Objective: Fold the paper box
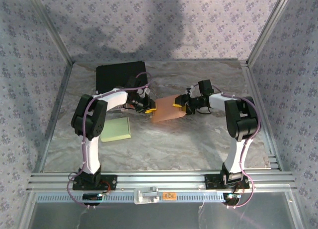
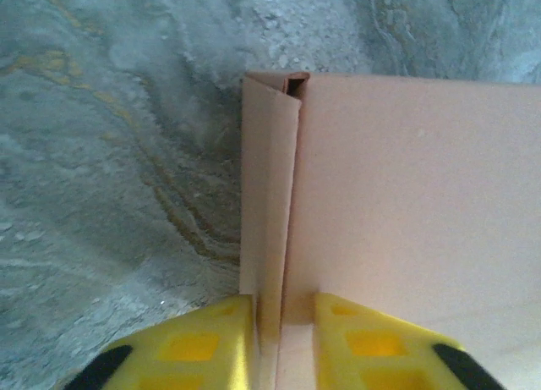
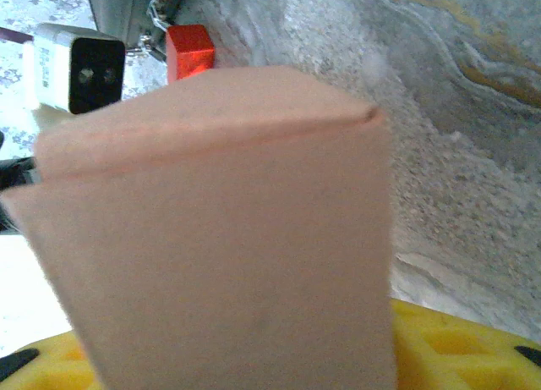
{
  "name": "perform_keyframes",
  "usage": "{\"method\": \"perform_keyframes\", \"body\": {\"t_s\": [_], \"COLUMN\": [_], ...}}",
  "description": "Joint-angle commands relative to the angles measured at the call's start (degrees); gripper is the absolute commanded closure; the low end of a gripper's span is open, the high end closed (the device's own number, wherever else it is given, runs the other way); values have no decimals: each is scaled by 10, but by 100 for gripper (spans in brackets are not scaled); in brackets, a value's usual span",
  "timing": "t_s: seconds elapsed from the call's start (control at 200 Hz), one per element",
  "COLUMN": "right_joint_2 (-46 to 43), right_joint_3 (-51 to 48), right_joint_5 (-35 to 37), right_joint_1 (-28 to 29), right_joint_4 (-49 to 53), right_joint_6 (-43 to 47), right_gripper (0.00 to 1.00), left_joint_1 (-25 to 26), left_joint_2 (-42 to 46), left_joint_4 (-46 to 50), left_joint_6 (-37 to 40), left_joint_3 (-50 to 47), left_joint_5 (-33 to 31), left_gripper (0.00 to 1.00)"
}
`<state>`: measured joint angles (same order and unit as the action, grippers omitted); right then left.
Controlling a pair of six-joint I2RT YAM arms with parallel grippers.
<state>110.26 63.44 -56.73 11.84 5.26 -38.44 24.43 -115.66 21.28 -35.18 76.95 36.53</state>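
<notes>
The brown paper box (image 1: 166,110) lies mid-table between both arms. My left gripper (image 1: 148,108) is at its left edge; in the left wrist view its yellow fingers (image 2: 203,348) are partly open around an upright folded side flap (image 2: 269,195) of the box, beside a broad flat panel (image 2: 414,204). My right gripper (image 1: 179,104) is at the box's right edge. In the right wrist view a box panel (image 3: 228,255) with a crease near its top covers the gap of that gripper (image 3: 245,369). Its yellow fingers (image 3: 461,348) stand wide apart on either side.
A black rectangular object (image 1: 119,76) lies at the back left. A pale green pad (image 1: 116,129) sits near the left arm. Aluminium rails (image 1: 149,179) border the marbled table (image 1: 198,144); patterned walls enclose it.
</notes>
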Motion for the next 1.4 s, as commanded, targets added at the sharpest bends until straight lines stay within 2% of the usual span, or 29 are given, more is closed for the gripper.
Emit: {"method": "perform_keyframes", "body": {"t_s": [0.0, 0.15, 0.285, 0.365, 0.47, 0.515, 0.585, 0.69, 0.78, 0.795, 0.859, 1.029, 1.209, 1.289, 1.394], "right_joint_2": [3, -5, -16, -21, -31, -37, -42, -51, -65, -67, -70, -76, -72, -72, -70], "right_joint_3": [-3, -26, -24, -9, 12, 19, 32, 36, 11, 6, -8, -28, -26, -31, -38], "right_joint_5": [-17, -12, -7, -3, -4, -7, -15, -24, -26, -28, -36, -39, -39, -35, -29], "right_joint_1": [-7, -22, -30, -35, -39, -40, -41, -41, -43, -43, -43, -45, -48, -55, -72], "right_joint_4": [-56, -89, -52, 29, 131, 167, 236, 314, 327, 326, 329, 340, 386, 389, 385], "right_joint_6": [-96, -198, -263, -271, -262, -258, -242, -223, -232, -236, -245, -256, -228, -221, -219], "right_gripper": [51, 53, 56, 57, 57, 56, 55, 56, 56, 56, 57, 57, 60, 61, 64], "left_joint_1": [-4, 7, 50, 93, 144, 158, 183, 210, 218, 219, 226, 244, 253, 253, 258], "left_joint_2": [24, 99, 172, 216, 274, 288, 296, 302, 287, 283, 273, 251, 241, 260, 289], "left_joint_4": [52, 58, 42, -4, -75, -73, -50, -34, -11, -9, -9, -10, -50, -63, -53], "left_joint_6": [2, 45, 170, 297, 421, 464, 549, 641, 674, 678, 688, 705, 683, 671, 667], "left_joint_3": [-1, 2, -5, -48, -121, -132, -139, -148, -135, -132, -127, -116, -114, -113, -114], "left_joint_5": [-84, -160, -215, -222, -198, -197, -183, -205, -232, -235, -256, -267, -344, -344, -312], "left_gripper": [70, 67, 64, 62, 53, 49, 47, 42, 41, 32, 23, 24, 25, 27, 30]}}
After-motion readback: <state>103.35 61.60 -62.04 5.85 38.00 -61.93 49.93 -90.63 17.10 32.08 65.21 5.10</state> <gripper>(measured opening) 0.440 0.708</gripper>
